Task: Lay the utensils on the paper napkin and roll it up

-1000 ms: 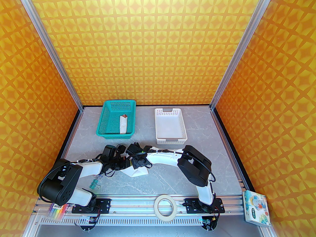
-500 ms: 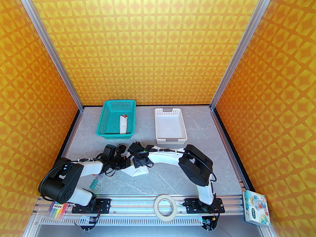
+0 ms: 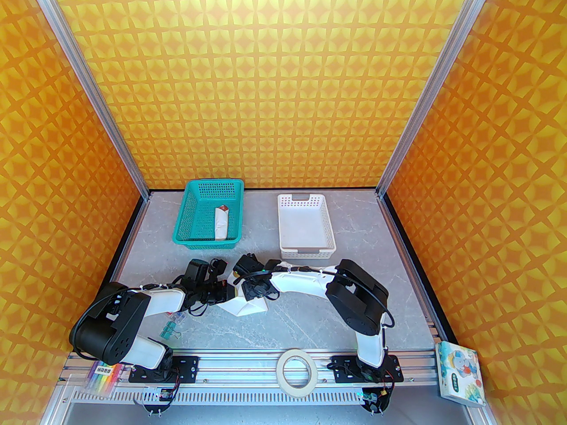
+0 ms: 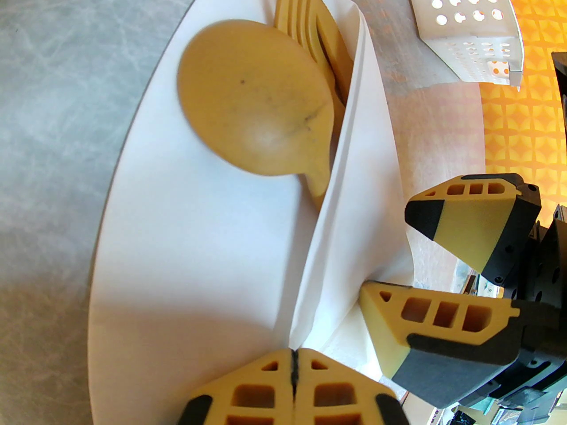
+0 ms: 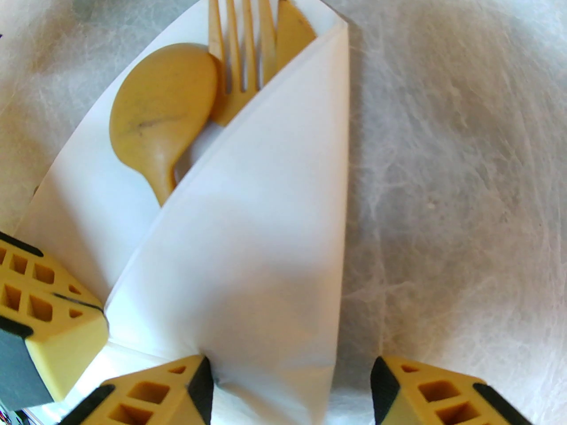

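The white paper napkin (image 5: 248, 255) lies on the grey table with its right side folded over the utensils. A tan spoon (image 5: 164, 109), a fork (image 5: 241, 47) and a knife tip (image 5: 292, 38) stick out at the top of the fold. My right gripper (image 5: 292, 392) is open, its fingers straddling the lower end of the folded flap. My left gripper (image 4: 293, 370) is shut, its tips resting on the napkin's near corner where the fold ends. From above, the napkin (image 3: 248, 308) shows beneath both wrists. The spoon (image 4: 257, 100) also appears in the left wrist view.
At the back left, a teal basket (image 3: 208, 215) holds a white roll with a red-brown tip (image 3: 221, 223). A white basket (image 3: 305, 226) stands at the back right. Binder clips (image 3: 170, 328) lie by the left arm. A tape roll (image 3: 296, 370) sits on the front rail.
The right arm has shifted slightly right and away from the bases, and its jaws have narrowed a little. More of the napkin shows from above. The left arm has stayed still.
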